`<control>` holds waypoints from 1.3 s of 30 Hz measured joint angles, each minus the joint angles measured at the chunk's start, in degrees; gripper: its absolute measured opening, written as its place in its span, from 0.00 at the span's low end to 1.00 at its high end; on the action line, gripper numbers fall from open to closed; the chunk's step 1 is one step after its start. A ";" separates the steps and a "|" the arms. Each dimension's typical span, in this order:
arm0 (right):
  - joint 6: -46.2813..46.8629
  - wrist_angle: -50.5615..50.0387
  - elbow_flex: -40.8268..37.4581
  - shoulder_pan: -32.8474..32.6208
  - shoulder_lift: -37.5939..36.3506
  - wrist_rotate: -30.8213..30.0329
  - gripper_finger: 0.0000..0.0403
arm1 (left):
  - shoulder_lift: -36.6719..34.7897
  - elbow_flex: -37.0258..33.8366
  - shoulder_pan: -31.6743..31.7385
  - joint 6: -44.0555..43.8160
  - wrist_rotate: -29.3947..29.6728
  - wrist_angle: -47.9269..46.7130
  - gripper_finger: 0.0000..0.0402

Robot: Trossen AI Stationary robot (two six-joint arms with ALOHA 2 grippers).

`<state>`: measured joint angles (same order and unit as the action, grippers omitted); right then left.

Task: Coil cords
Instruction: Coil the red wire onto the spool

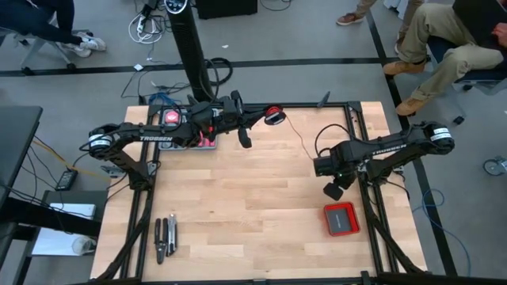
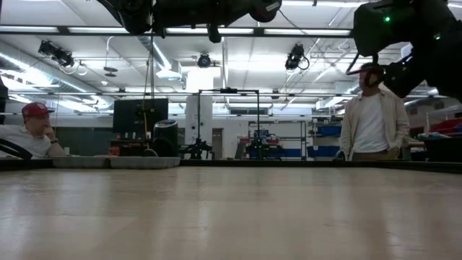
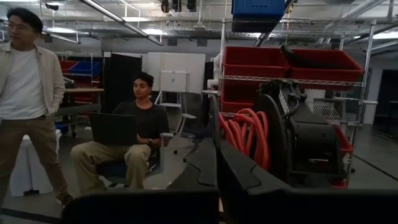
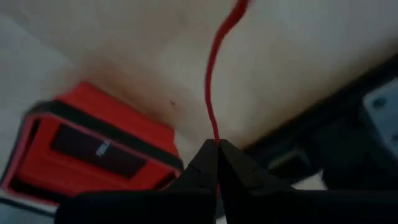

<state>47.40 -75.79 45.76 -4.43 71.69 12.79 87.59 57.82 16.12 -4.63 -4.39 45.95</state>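
My left gripper [image 1: 264, 118] is raised over the table's far edge. It is shut beside a small black spool [image 1: 274, 116] wound with red wire [image 3: 247, 134]. The thin red wire [image 1: 295, 133] runs from the spool toward my right gripper [image 1: 333, 189]. That gripper hangs above the table's right part, shut on the wire [image 4: 211, 81]. In the low view both arms show only at the top, clear of the tabletop. My left gripper holds the black spool [image 3: 298, 137] at its edge beside the red windings, with its fingers [image 3: 205, 165] closed together. The fingers hide the exact spot. They reach out level toward the table's right, and the spool is lifted clear of the table. My right gripper pinches the single red wire [image 4: 216, 138] between its two fingertips. The fingers slant down toward the table. The wire leads away from the tips in one curving strand, clear of the table.
A flat red square box [image 1: 341, 218] lies on the table near my right gripper and also shows in the right wrist view [image 4: 93, 149]. Pliers [image 1: 165, 237] lie at the near left. A pink-topped object [image 1: 170, 117] sits at the far left. People sit and stand beyond the table.
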 joint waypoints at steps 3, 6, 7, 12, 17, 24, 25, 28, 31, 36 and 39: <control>-2.22 2.47 0.00 -0.07 -0.01 -2.41 0.03 | 0.00 0.02 0.00 -0.06 -0.02 -0.02 0.00; -2.37 2.35 0.00 -0.07 -0.01 -4.76 0.09 | 0.00 0.02 0.02 -0.06 0.00 -0.28 0.00; -2.32 2.47 0.00 -0.07 0.00 -5.58 0.11 | 0.01 0.01 0.00 -0.06 0.00 -0.36 0.00; -1.94 3.25 0.00 -0.07 -0.01 -6.96 0.22 | 0.00 0.02 0.02 -0.08 0.00 -0.37 0.00; -2.55 3.63 0.00 -0.07 -0.80 -7.41 0.29 | 0.00 0.02 0.01 -0.03 0.00 -0.37 0.00; -9.99 24.68 -0.02 -3.91 -6.68 -30.60 0.29 | 0.01 0.02 0.02 0.00 0.03 -0.57 0.00; -11.54 27.25 -0.02 -4.55 -7.20 -35.26 0.28 | 0.02 0.02 0.02 0.00 0.03 -0.59 0.00; -17.46 33.96 -0.02 -5.78 -7.61 -46.28 0.27 | 0.02 0.02 0.02 -0.06 0.03 -0.61 0.00; -25.75 40.20 -0.02 -6.14 -7.19 -54.35 0.25 | 0.02 0.02 0.02 -0.08 0.01 -0.63 0.00; -49.45 53.94 0.00 -5.83 -4.93 -62.00 0.25 | 0.02 0.02 0.02 -0.55 0.03 -0.76 0.00; -66.82 61.62 0.00 -5.55 -2.34 -64.95 0.25 | 0.02 0.02 0.02 -1.53 0.01 -0.76 0.00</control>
<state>-19.42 -14.18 45.76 -9.97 69.35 -52.17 87.61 57.84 16.14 -6.16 -4.38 45.19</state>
